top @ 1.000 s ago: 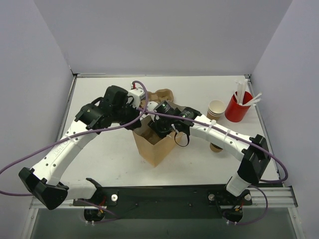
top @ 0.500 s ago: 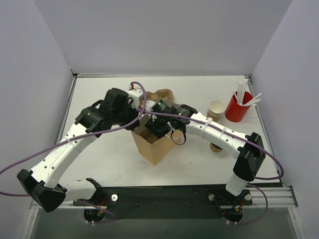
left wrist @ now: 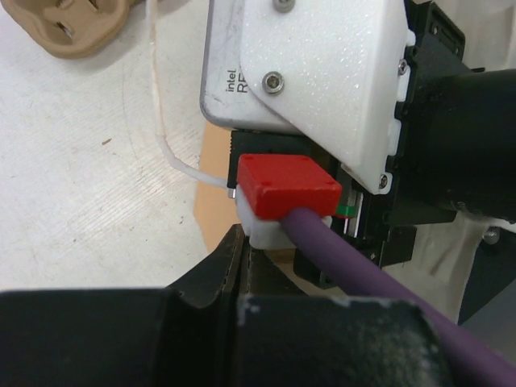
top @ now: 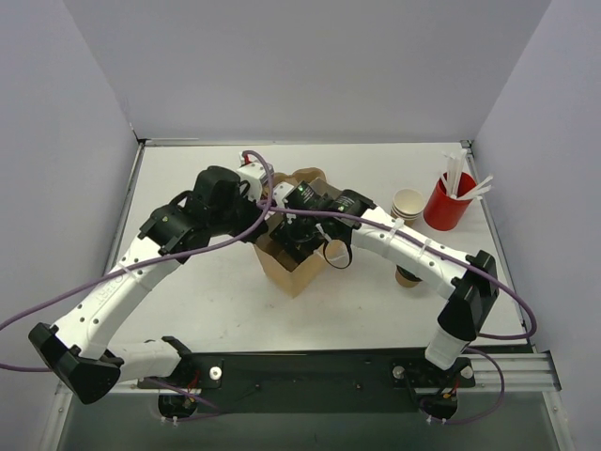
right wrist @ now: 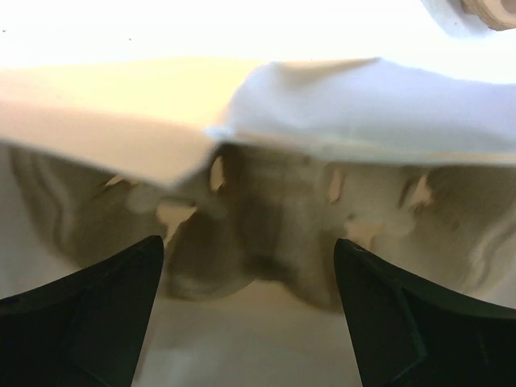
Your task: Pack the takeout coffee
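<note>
- Since a second ago, your paper bag (top: 293, 268) has slid a little toward the far wall, and both hands have gone with it. The left hand (top: 269, 209) is at its left rim and the right hand (top: 302, 242) is over its mouth.
- From above, the takeout coffee (top: 407, 278) stands on the worktop (top: 188, 188) outside the bag. It is well apart from the bag and mostly hidden under the right forearm.
- Only this top view shows you the stack of pale cups (top: 407, 205) and the red cup (top: 447, 201) of white straws beside it, near the right wall (top: 545, 141). A pulp carrier (top: 308, 178) lies just behind the bag.
- Your left wrist camera shows what the top view hides: the dark fingers (left wrist: 211, 278) are clenched on the bag's brown rim. Close ahead you see the other wrist's white camera housing (left wrist: 322, 72), its red plug (left wrist: 286, 187) and a purple cable (left wrist: 363, 282).
- Your right wrist camera shows its fingers (right wrist: 81, 314) spread wide, released and grasping nothing. Between them is a brownish blur too soft to name.
- The worktop is white and scuffed, with pale grey walls on three sides.
</note>
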Controlling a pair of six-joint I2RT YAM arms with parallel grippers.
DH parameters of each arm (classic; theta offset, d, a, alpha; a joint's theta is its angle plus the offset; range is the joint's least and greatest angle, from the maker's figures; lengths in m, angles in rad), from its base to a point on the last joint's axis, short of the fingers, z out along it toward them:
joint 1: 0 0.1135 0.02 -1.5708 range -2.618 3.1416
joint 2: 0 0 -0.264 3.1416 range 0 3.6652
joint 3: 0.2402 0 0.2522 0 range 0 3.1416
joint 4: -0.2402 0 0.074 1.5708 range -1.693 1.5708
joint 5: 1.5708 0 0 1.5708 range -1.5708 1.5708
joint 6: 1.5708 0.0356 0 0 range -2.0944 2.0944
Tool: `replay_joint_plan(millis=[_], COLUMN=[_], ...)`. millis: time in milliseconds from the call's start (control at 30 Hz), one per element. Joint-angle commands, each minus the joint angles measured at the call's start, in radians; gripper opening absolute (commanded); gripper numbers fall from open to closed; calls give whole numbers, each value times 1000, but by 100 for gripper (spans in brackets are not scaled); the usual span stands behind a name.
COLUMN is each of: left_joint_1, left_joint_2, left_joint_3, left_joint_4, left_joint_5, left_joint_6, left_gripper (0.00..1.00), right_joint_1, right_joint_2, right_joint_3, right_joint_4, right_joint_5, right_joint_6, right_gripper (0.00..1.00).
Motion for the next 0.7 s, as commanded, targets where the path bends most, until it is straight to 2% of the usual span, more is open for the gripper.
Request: replay_joint_plan(millis=[0, 400, 633, 667], left_joint_1=[-54, -64, -77, -82], left_joint_2=[1, -56, -87, -87], left_joint_3=[-22, -129, -169, -172], left_joint_4=[73, 138, 168, 170], left_joint_5=[73, 21, -10, -15], left_joint_6=[-2, -91, -122, -126], left_gripper=[0, 0, 0, 0], right_joint_1=[22, 22, -7, -17], right_joint_2=[22, 11, -51, -61], right_joint_3=[132, 141, 39, 29], right_joint_4=[49, 67, 159, 165], right_joint_5=[-17, -17, -17, -57], right_joint_6=[38, 61, 82, 87], right_gripper=[82, 84, 85, 85])
